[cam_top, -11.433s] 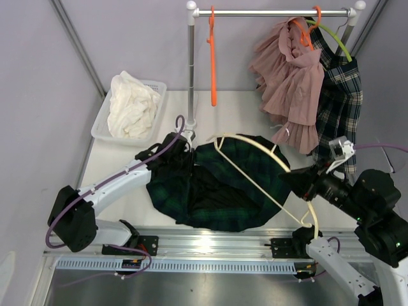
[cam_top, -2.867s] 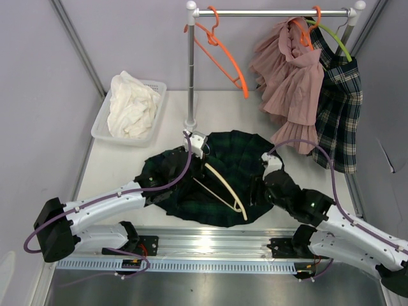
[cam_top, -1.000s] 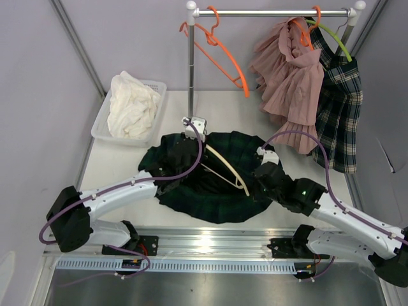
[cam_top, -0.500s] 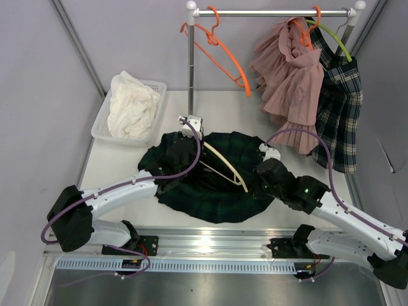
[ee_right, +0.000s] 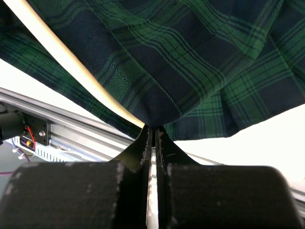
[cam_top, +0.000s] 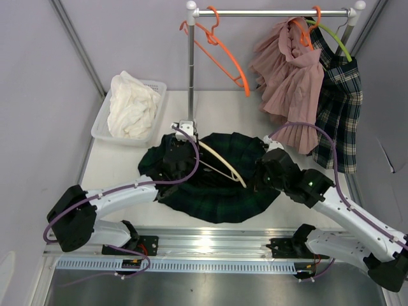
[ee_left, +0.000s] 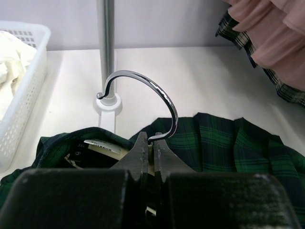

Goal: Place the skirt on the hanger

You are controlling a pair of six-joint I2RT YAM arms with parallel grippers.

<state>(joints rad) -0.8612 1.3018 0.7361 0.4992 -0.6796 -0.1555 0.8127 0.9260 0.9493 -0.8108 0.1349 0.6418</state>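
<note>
At the middle of the surface [cam_top: 118, 167] we see the green plaid skirt [cam_top: 217, 199], with the cream hanger [cam_top: 223, 167] across it. Toward 10 o'clock our left claw [ee_left: 152, 143] is clamped tight on the hanger. At 3 o'clock our right claw [ee_right: 152, 130] pinches skirt cloth. The waistband label [ee_left: 102, 146] is too small to read.

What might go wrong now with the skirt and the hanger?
1. The left pincer pinches only the thin metal hook, which might twist or slip out of its grip.
2. The right pincer holds just a small fold of the skirt beside the cream hanger. The fabric could pull free, or the skirt could slide off the hanger when lifted.
</note>
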